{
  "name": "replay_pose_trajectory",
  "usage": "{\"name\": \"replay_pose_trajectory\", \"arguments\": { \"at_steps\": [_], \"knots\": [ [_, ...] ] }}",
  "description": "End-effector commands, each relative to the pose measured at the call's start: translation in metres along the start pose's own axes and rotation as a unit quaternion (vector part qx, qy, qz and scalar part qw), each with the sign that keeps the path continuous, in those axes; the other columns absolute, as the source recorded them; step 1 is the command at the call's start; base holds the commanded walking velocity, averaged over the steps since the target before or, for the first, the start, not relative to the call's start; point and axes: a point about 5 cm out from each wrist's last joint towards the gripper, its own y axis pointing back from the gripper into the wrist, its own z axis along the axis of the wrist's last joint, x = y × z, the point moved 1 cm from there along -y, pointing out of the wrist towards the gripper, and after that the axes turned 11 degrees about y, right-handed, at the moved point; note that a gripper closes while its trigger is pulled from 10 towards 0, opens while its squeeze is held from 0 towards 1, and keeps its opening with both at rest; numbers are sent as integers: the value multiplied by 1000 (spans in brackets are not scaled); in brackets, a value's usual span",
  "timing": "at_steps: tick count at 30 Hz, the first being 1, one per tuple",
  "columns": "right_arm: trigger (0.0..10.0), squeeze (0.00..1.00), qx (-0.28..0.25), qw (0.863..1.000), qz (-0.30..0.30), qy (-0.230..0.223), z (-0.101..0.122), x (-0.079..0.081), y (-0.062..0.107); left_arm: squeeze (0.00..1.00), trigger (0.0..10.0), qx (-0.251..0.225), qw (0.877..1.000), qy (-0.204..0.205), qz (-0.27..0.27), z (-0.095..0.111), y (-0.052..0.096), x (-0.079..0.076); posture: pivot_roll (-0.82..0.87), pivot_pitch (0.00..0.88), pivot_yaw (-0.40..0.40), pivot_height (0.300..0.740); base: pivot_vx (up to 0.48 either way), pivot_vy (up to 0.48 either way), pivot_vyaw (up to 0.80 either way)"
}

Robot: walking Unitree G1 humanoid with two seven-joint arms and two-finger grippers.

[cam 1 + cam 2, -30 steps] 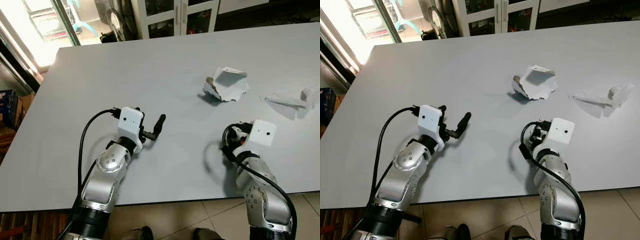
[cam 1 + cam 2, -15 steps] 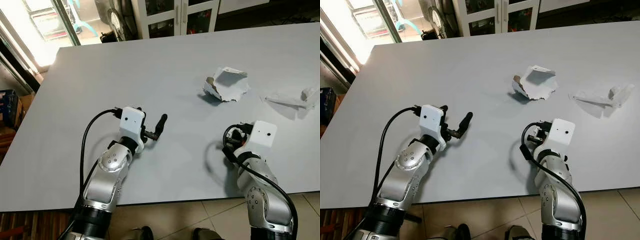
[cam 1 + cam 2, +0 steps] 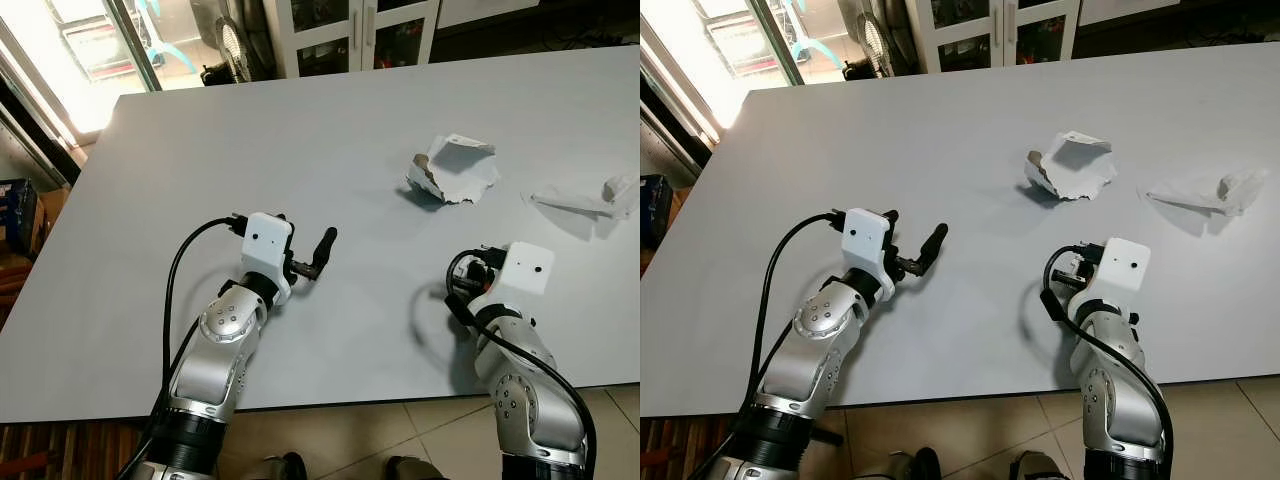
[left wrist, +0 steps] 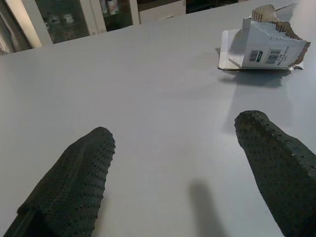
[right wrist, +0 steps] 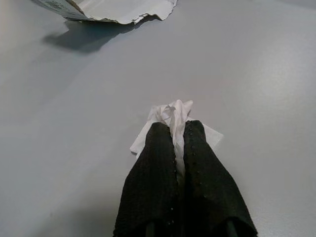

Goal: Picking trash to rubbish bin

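A torn white cardboard box (image 3: 452,168) lies on the grey table (image 3: 300,120), right of centre; the left wrist view also shows this box (image 4: 264,44). Further right rests a crumpled white wrapper (image 3: 590,198). My left gripper (image 4: 175,131) hovers low over the table, open and empty, its fingers (image 3: 322,247) pointing toward the box from a distance. My right gripper (image 5: 178,127) is shut on a small white paper scrap (image 5: 170,111) just above the tabletop. From the head, that gripper is tucked under its white wrist housing (image 3: 525,266), near the front edge.
The table's front edge (image 3: 350,400) runs beneath my arms, with tiled floor (image 3: 440,435) below. Glass-door cabinets (image 3: 355,30) and a fan (image 3: 235,45) stand past the far edge. A blue crate (image 3: 15,215) sits on the floor at the left.
My left arm has crept slightly forward and to the right, toward the box. The right arm has barely moved and still grips the paper scrap.
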Motion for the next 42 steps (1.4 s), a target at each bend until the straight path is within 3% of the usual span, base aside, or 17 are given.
{"name": "replay_pose_trajectory", "arguments": {
  "at_steps": [1,6,11,18,28,29,30,31,32,35,36,37,42],
  "knots": [
    [0,0,38,999,-22,9,-17,-9,2,0,10000,2,1000,7,6,0,-1,2,-117,134,109,740,0,0,0],
    [0,0,9,998,-52,38,-11,-22,7,0,10000,2,1000,18,9,0,-1,2,-119,133,109,740,0,0,0],
    [0,0,-60,990,-88,91,13,-33,13,0,10000,1,1000,20,-1,0,-2,-1,-134,131,115,740,0,0,0],
    [0,0,-138,976,-97,136,41,-29,22,0,10000,1,999,42,-18,1,-4,-6,-156,130,117,740,0,0,0],
    [0,0,-177,966,-84,168,60,-22,28,0,10000,1,998,57,-38,4,-8,-17,-173,125,107,740,0,0,0],
    [275,0,-176,967,-83,166,60,-22,27,0,10000,4,998,54,-37,3,-9,-17,-173,125,107,740,0,0,0],
    [1373,0,-178,967,-81,163,59,-21,27,0,10000,6,998,50,-36,2,-11,-18,-178,122,107,740,0,0,0],
    [1373,0,-178,967,-81,163,59,-21,27,0,10000,6,998,50,-36,2,-11,-18,-178,122,107,740,0,0,0],
    [6431,0,-178,967,-79,164,59,-21,27,0,10000,5,998,49,-36,2,-12,-19,-178,122,107,740,0,0,0],
    [8078,0,-177,967,-75,165,58,-21,27,0,10000,4,998,51,-37,3,-13,-20,-182,123,104,740,0,0,0],
    [8078,0,-176,968,-75,166,58,-21,27,0,10000,4,998,52,-38,3,-13,-21,-184,124,100,740,0,0,0],
    [10000,0,-173,969,-72,163,57,-20,28,0,10000,3,997,60,-38,2,-12,-21,-184,125,100,740,0,0,0],
    [10000,0,-169,970,-68,162,56,-19,26,0,10000,6,997,63,-45,1,-12,-23,-183,122,98,740,0,0,0]
  ]
}}
